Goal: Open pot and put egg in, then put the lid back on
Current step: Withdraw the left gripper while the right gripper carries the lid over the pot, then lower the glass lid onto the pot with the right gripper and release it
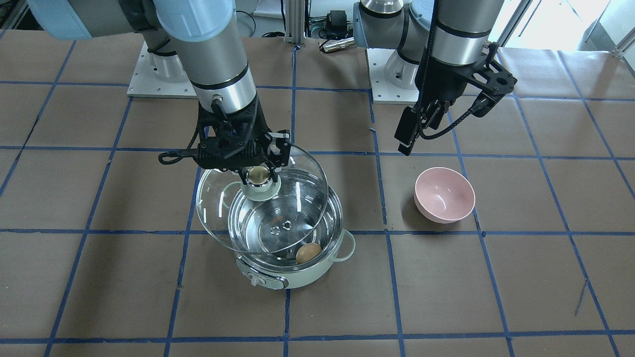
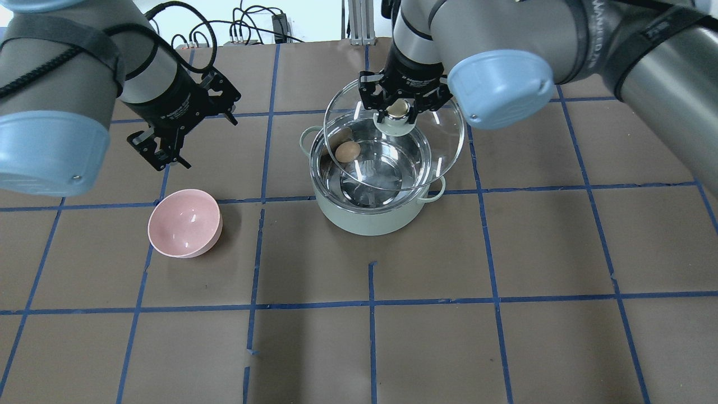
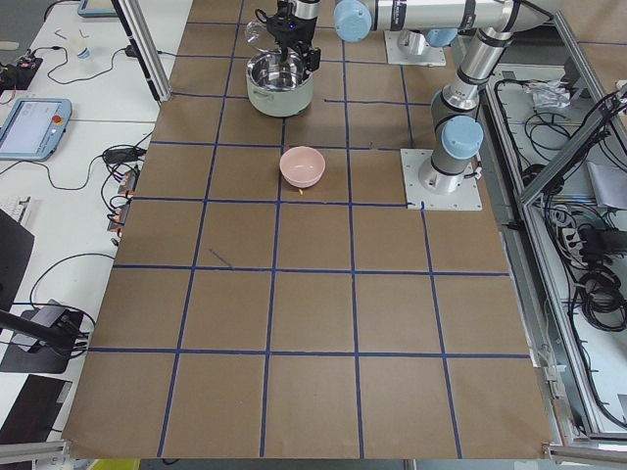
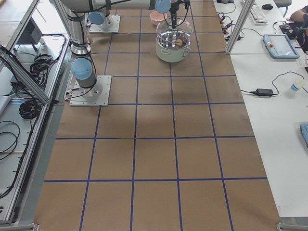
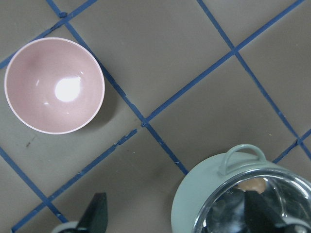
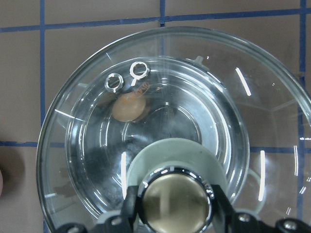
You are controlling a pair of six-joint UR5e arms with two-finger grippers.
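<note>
The mint-green pot (image 1: 292, 277) (image 2: 364, 219) stands open on the table, with the light-brown egg (image 1: 308, 253) (image 2: 348, 151) inside its steel interior. My right gripper (image 1: 259, 174) (image 2: 398, 109) (image 6: 175, 204) is shut on the beige knob of the clear glass lid (image 1: 213, 203) (image 2: 446, 129) (image 6: 194, 73). It holds the lid tilted just over the pot, shifted toward the pot's far side in the overhead view. I cannot tell whether the lid touches the rim. My left gripper (image 2: 168, 160) (image 5: 177, 218) is open and empty, above the table between the pot and the pink bowl.
A pink bowl (image 1: 445, 194) (image 2: 185, 223) (image 5: 54, 85) sits empty on the brown paper to the pot's left in the overhead view. Blue tape lines grid the table. The arm bases and cables are at the robot's edge.
</note>
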